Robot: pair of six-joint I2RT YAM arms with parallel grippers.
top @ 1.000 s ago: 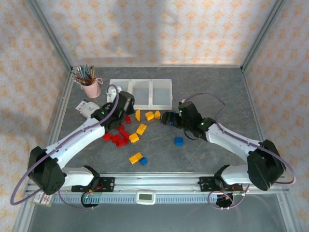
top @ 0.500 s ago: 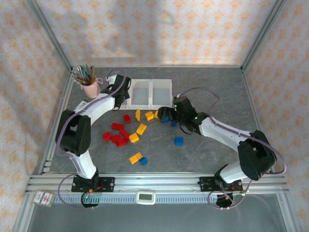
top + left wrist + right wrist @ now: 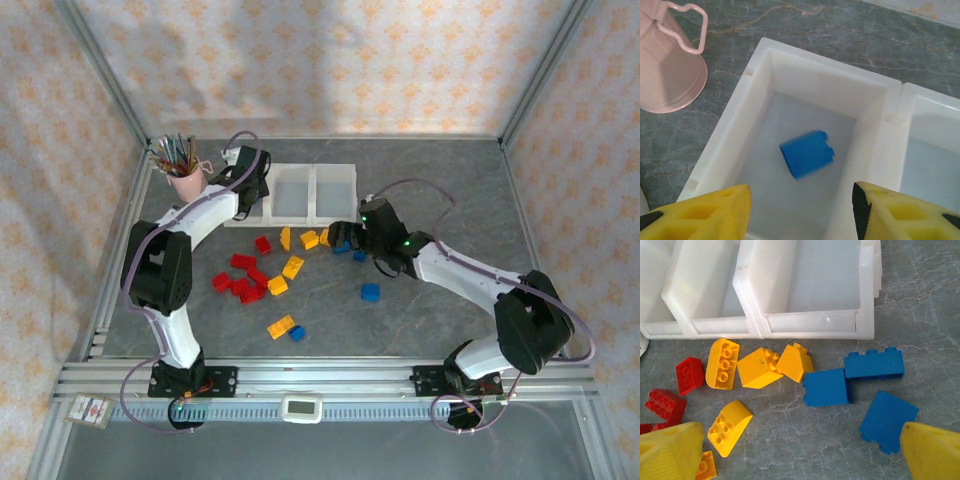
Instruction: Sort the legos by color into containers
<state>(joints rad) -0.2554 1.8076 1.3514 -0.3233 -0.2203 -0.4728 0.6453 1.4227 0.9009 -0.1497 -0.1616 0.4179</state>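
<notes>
Well, the right tool (image 3: 800, 455) hangs spread with a loose blue lego (image 3: 888, 420) on the table (image 3: 920, 315) just inside its right finger (image 3: 932, 450), while the left tool (image 3: 800, 210), also spread, hovers over another blue lego (image 3: 806, 153) in the bin (image 3: 760, 65) beneath.

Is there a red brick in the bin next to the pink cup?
No, the brick lying in that bin is blue.
</notes>
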